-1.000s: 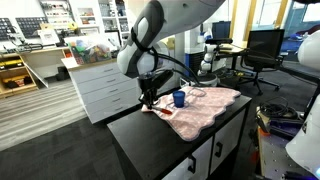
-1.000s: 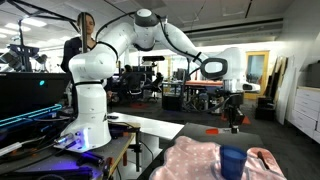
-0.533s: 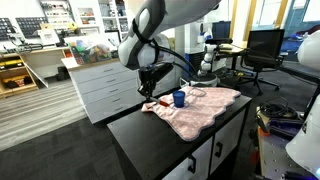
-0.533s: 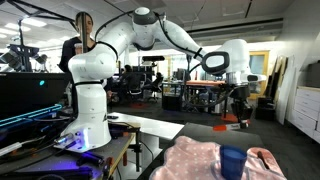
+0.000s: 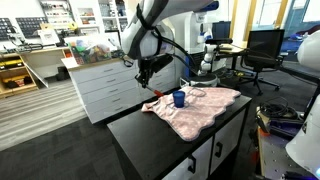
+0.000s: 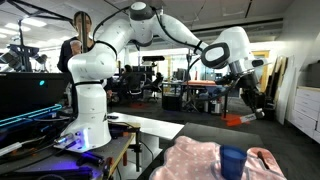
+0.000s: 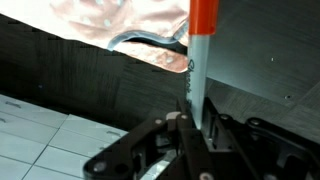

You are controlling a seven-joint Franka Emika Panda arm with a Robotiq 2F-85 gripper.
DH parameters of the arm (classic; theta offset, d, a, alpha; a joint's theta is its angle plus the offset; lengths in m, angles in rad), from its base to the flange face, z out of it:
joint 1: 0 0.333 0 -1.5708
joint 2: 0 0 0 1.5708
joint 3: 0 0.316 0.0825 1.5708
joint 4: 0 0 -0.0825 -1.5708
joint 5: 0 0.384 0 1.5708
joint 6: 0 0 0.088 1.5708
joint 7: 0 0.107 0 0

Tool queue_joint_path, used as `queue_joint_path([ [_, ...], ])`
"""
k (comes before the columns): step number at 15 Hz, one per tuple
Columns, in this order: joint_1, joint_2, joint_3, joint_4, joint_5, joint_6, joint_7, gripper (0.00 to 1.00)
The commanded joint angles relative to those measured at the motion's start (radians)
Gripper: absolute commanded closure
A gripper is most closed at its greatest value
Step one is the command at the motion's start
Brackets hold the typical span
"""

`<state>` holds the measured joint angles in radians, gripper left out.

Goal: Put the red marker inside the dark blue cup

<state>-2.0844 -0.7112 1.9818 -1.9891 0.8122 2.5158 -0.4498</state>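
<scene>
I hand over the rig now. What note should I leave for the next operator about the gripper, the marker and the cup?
Gripper: shut on the red marker, held in the air, apart from the cup.
Dark blue cup: upright at the edge of the pink cloth.
Done: marker grasped and held up.
Left: carry it over the cup, lower it in, open the gripper.

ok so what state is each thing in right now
red marker: held in the gripper, off the table, not in the dark blue cup
gripper: shut on the red marker, up above the table
dark blue cup: upright on the pink cloth
pink cloth: spread rumpled on the table
</scene>
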Motion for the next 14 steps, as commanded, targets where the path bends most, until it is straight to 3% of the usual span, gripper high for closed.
queue_joint_path([
  [1, 0.041, 0.091, -0.013, -0.076, -0.02, 0.134, 0.01, 0.95],
  [9, 0.071, 0.217, -0.007, -0.188, -0.111, 0.4, 0.032, 0.95],
  [10, 0.095, 0.196, -0.04, -0.191, -0.046, 0.398, -0.021, 0.95],
  [14, 0.116, 0.236, -0.068, -0.24, -0.044, 0.459, -0.032, 0.95],
])
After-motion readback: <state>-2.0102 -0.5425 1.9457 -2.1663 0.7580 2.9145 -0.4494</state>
